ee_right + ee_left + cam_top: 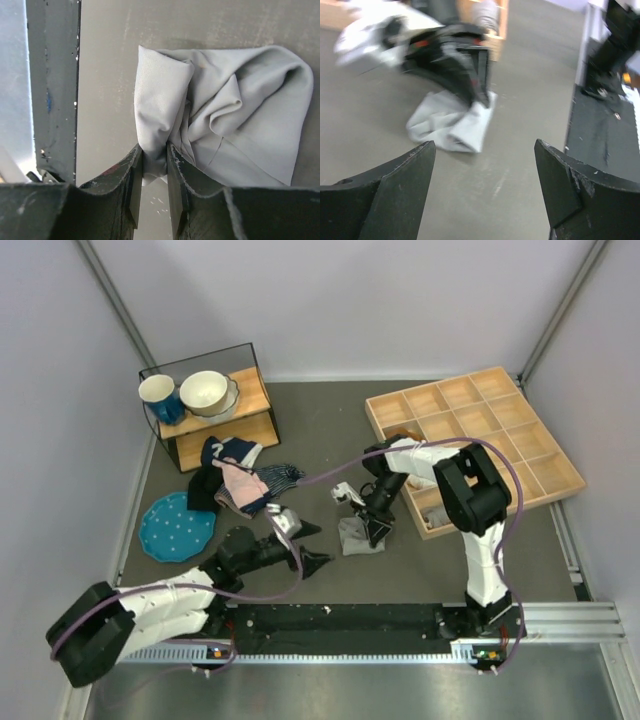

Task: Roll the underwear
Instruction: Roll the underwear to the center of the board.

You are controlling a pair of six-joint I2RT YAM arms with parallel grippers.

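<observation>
The underwear (354, 537) is a plain mid-grey cloth lying crumpled on the table in front of the arms. My right gripper (376, 531) is shut on a fold at its edge; in the right wrist view the underwear (225, 115) spreads out above the gripper (155, 152), a fold pinched between the fingers. My left gripper (312, 544) is open and empty just left of the cloth. In the left wrist view the underwear (451, 122) lies ahead of the gripper (485, 145), with the right arm on top of it.
A pile of navy striped and pink clothes (238, 480) lies left of centre. A blue dotted plate (176, 527) is at the left. A shelf (215, 415) holds a mug and bowl. A wooden compartment tray (480, 435) stands at the right.
</observation>
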